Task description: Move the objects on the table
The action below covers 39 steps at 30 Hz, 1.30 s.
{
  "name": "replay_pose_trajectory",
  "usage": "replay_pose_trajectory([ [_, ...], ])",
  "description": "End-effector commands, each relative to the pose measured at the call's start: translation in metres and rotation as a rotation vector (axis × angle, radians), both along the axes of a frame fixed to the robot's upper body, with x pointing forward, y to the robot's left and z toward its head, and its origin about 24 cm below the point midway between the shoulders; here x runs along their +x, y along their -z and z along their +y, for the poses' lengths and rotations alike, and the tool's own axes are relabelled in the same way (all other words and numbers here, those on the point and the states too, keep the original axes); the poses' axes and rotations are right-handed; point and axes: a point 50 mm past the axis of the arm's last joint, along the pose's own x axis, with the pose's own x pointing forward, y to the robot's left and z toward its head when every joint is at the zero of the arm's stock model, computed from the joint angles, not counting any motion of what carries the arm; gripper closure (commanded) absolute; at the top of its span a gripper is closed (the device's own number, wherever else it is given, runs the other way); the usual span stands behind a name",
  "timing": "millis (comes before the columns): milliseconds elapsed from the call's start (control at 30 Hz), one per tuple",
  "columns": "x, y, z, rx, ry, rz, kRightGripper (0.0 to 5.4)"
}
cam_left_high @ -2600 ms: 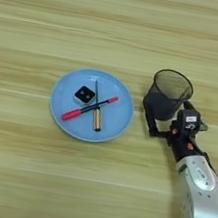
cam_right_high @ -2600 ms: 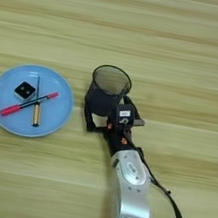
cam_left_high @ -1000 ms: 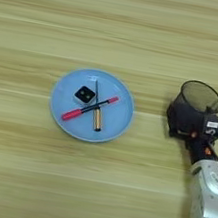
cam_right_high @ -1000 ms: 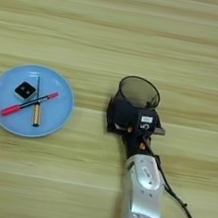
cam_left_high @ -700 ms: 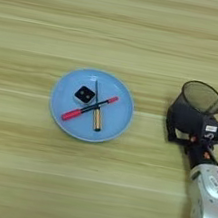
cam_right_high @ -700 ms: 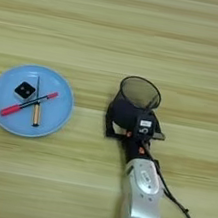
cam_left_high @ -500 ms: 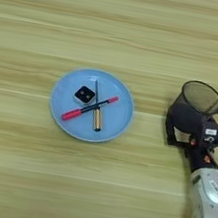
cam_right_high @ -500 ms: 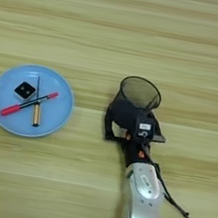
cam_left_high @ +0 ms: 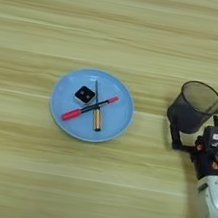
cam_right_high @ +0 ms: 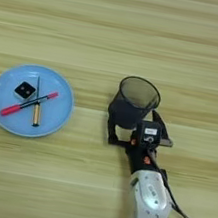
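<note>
Mesh cup (cam_right_high: 133, 104), black and round, stands upright on the table (cam_right_high: 121, 37) directly ahead of the right gripper (cam_right_high: 134, 128), between its two black fingers. One finger (cam_right_high: 111, 130) runs down the cup's left flank and the other (cam_right_high: 160, 125) sits at its right flank, so the fingers are spread around the cup's lower wall. Whether they press on it or have just let go cannot be told from these views.

Compared with a couple of seconds back, the cup and gripper together have shifted well to the right, away from the blue plate (cam_left_high: 118, 128), and over the last second the cup has stayed where it is. The forearm (cam_right_high: 150, 204) seems to have drawn back slightly toward the bottom edge in that time. That reads as the cup having been carried to a new spot and set down, with release likely in hand or just done.

Far to the gripper's left, well apart from it, the plate holds the remaining things: a pen (cam_left_high: 87, 109) with red ends lying diagonally, a small black block (cam_left_high: 84, 94) with a white rim just beyond the pen's middle, and a short brass-coloured stick (cam_left_high: 96, 120) crossing under the pen. These look untouched, so they would probably come next if more is to be moved.
</note>
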Motion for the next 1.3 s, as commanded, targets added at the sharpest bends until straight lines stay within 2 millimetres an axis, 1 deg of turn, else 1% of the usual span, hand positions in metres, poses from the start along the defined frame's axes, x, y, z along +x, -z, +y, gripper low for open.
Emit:
replay_pose_trajectory([
  [33, 0.000, -0.020, 0.000, -0.018, -0.022, -0.067, 0.04],
  [233, -0.013, -0.021, 0.000, -0.006, -0.027, -0.047, 0.04],
  [367, -0.025, -0.020, -0.001, -0.008, -0.049, -0.004, 0.04],
  [533, -0.041, -0.025, -0.010, 0.056, -0.064, 0.033, 0.04],
  [733, -0.048, -0.029, -0.010, 0.080, -0.096, 0.045, 0.04],
  [900, -0.053, -0.036, -0.001, 0.093, -0.177, 0.041, 0.04],
  [1100, -0.057, -0.044, 0.003, 0.132, -0.234, 0.020, 0.04],
  [1200, -0.057, -0.053, 0.012, 0.110, -0.303, -0.025, 0.04],
  [1300, -0.053, -0.069, 0.033, 0.091, -0.414, -0.112, 0.04],
])
